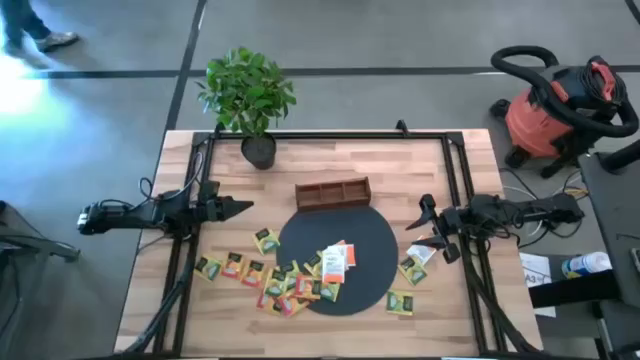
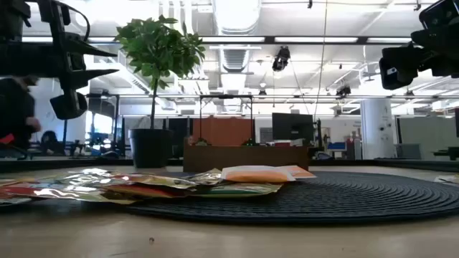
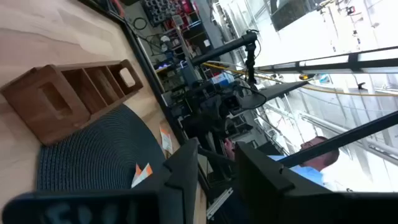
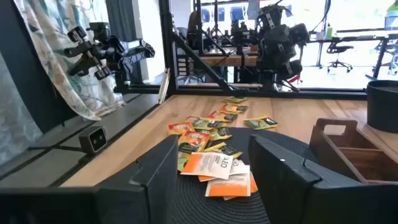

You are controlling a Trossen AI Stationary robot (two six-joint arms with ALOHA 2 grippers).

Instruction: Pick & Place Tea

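Both grippers carry nothing: right gripper (image 1: 427, 226) half-parted at three o'clock, left gripper (image 1: 240, 208) slightly parted at nine. Overlapping tea sachets (image 1: 290, 280) risk your double-picking.

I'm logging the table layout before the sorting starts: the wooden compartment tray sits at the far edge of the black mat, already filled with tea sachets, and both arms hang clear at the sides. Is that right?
Not quite. The wooden compartment tray does sit at the far edge of the black mat, but its compartments are empty, as the left wrist view shows. The tea sachets lie loose on the mat and table. Both arms do hang clear at the sides.
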